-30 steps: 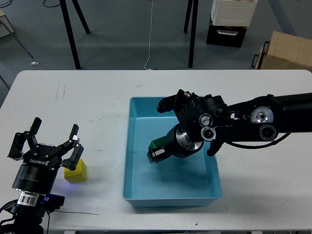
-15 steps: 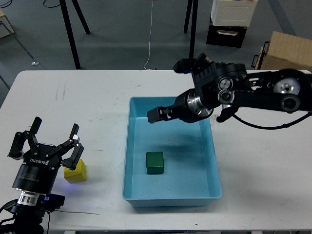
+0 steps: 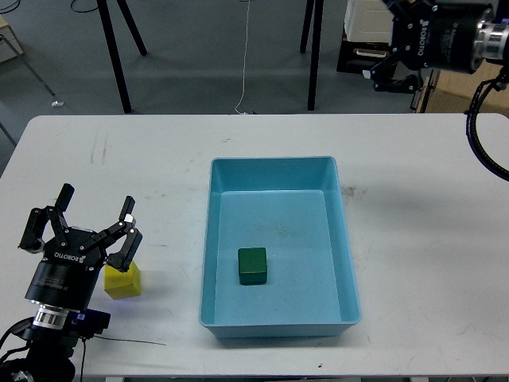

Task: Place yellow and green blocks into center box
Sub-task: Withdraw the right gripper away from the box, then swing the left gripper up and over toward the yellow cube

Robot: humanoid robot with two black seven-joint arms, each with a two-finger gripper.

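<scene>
One block, green block [image 3: 253, 265], lies in the box [image 3: 274, 171]; my spread left pincer [image 3: 79, 235], lower left, could nudge the yellow block [image 3: 123, 281] away if misaligned.

Green block [image 3: 253, 265] in box [image 3: 274, 173], yellow block [image 3: 124, 281] outside

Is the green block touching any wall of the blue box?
Apart. The head view shows blue floor all around the green block, so it touches no wall of the box.
</scene>
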